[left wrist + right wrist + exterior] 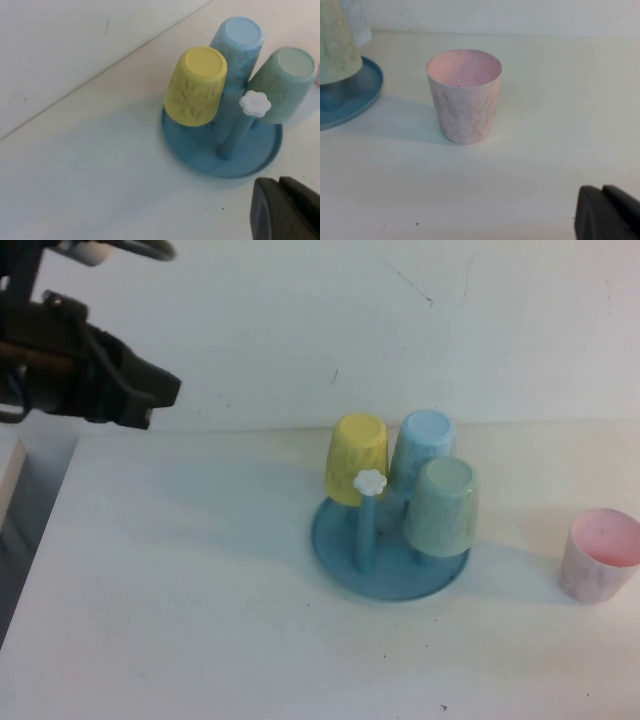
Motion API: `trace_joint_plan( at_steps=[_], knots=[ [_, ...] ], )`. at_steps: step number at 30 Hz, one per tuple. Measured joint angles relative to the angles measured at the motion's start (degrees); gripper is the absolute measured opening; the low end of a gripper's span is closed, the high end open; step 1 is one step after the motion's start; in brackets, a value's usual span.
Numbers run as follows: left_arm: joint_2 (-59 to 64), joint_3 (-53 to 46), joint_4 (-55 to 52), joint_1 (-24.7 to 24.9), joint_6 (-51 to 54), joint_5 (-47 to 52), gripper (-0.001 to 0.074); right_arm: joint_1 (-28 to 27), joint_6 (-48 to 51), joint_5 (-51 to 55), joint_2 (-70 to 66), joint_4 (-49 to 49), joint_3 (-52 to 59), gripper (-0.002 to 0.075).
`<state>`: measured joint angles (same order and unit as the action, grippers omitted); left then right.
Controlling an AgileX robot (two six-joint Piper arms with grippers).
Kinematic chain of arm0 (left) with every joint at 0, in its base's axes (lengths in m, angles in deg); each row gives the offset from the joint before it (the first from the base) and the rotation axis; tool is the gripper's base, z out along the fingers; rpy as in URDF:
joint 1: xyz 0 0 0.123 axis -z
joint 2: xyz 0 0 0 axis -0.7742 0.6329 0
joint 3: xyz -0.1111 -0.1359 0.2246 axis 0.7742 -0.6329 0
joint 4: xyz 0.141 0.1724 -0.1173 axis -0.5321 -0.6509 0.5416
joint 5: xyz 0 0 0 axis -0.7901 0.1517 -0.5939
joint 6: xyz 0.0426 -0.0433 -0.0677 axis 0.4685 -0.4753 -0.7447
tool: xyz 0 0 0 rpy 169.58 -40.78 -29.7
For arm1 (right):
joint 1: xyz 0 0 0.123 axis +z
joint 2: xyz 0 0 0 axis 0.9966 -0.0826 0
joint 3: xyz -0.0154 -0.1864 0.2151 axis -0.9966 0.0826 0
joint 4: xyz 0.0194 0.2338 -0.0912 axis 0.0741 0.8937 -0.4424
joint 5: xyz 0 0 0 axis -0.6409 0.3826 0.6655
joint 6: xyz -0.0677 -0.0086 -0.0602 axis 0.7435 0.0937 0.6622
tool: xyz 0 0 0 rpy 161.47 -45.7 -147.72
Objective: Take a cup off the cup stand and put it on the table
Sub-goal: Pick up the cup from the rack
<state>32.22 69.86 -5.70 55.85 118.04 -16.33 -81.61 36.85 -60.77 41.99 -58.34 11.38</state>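
The pale yellow cup hangs upside down on a peg of the blue cup stand, at its back left. It also shows in the left wrist view, above the stand's base. One front peg is bare, topped by a white flower knob. My left gripper is shut and empty, raised at the far left, well apart from the stand; its fingertips are pressed together. My right gripper is shut and empty, low over the table, out of the high view.
A light blue cup and a pale green cup hang upside down on the stand's other pegs. A pink cup stands upright on the table to the right of the stand, in front of my right gripper.
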Motion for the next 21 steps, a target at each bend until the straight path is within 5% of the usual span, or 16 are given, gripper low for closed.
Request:
trace_joint_plan(
  at_steps=[12, 14, 21],
  knots=[
    [18.42, 16.74, -14.05, 14.10, -10.74, 0.44, 0.0043, 0.00, 0.00, 0.00, 0.00, 0.04, 0.00, -0.0002],
    [21.84, 19.54, -14.60, 14.37, -12.21, 2.03, 0.0125, 0.00, 0.00, 0.00, 0.00, 0.13, 0.00, -0.0002],
    [33.38, 30.47, -14.72, 14.61, -17.18, 8.59, 0.0614, 0.00, 0.00, 0.00, 0.00, 0.13, 0.00, -0.0002]
  ],
)
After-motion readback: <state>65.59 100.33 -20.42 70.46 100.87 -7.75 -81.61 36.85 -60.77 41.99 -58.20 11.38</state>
